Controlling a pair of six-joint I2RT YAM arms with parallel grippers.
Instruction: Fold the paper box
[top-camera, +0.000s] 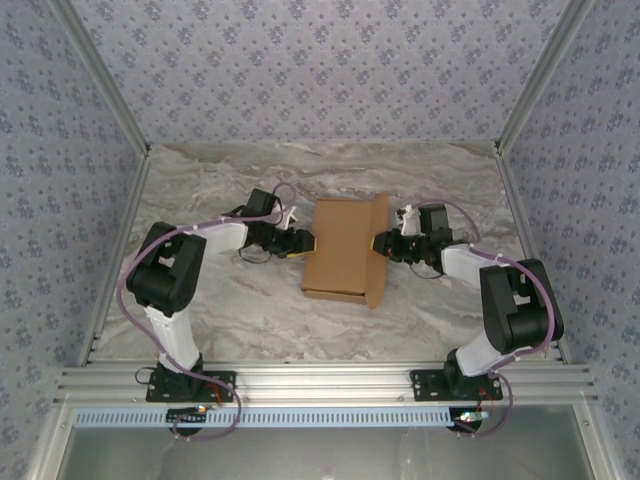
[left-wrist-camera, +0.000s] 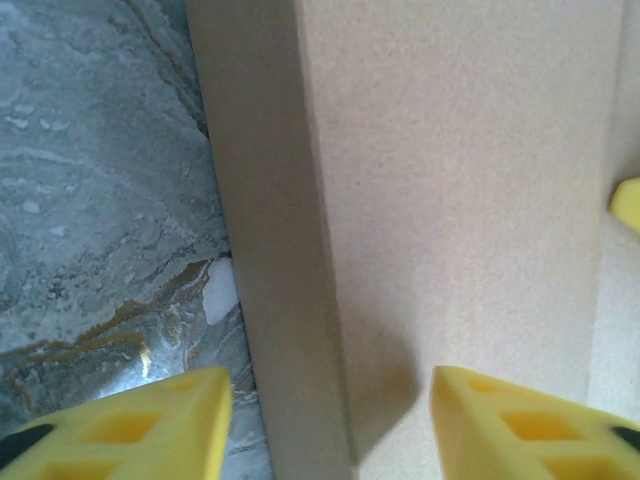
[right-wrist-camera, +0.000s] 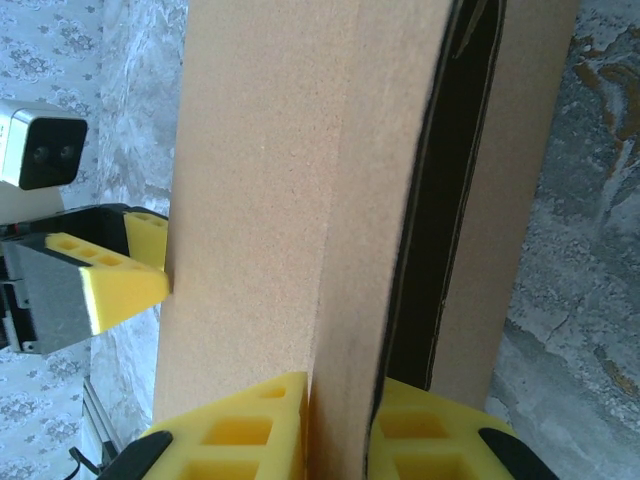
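- Nearest, a silver metal rail (top-camera: 320, 380) carries both arm bases along the near edge of the grey marbled table (top-camera: 250, 310). Bare table lies between the rail and the box.
- The shallow, plain brown cardboard paper box (top-camera: 340, 250) lies mid-table, flat on its base, between the two tools.
- The left tool (top-camera: 300, 242) (left-wrist-camera: 330, 430) is at the box's left edge. Its yellow fingers (left-wrist-camera: 130, 425) are spread: one hangs over the table and one over the cardboard panel, with the folded edge between them. I cannot tell whether they touch it.
- The right tool (top-camera: 383, 243) (right-wrist-camera: 340, 440) pinches the raised right flap, its yellow pads (right-wrist-camera: 240, 425) pressed against both faces of the cardboard.
- That flap stands upright along the box's right edge, with a dark gap between it and the box's side wall.
- Beyond the box, open table runs to the blue-patterned back wall (top-camera: 320, 70). There are free margins out towards both side walls.
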